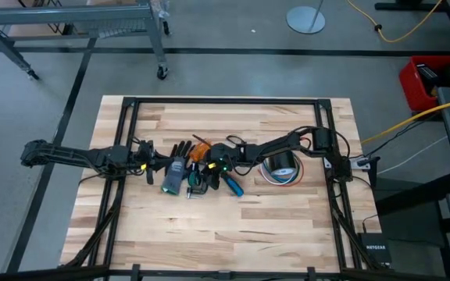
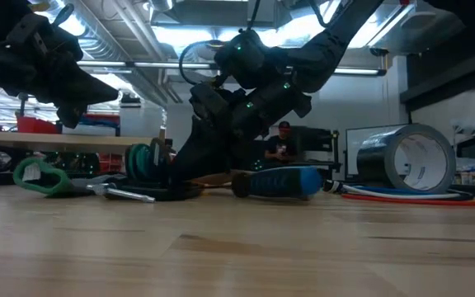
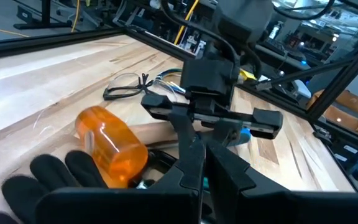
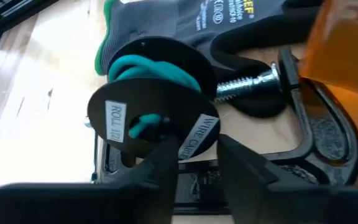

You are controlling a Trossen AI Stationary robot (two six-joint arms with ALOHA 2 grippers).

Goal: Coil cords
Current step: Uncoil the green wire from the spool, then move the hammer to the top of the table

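Teal cord, wound on a black spool, lies just ahead of the right fingers, beside a grey glove and a C-clamp. Right fingers stand slightly apart, gripping nothing visible. Red, white and blue wires lie behind them by a tape roll. Left fingers closed, empty, near an orange bottle on the worktop.

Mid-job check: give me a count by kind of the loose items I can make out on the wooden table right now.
Wire spools: 1, black spool of teal-green wire
Work gloves: 1, grey-and-black glove with green cuff
Clamps: 1, black metal C-clamp
Screwdrivers: 1, blue-handled
Tape rolls: 1, black duct tape
Wire bundles: 1, red, white and blue
Orange bottles: 1
Glasses: 1, clear with black frame
Total: 8
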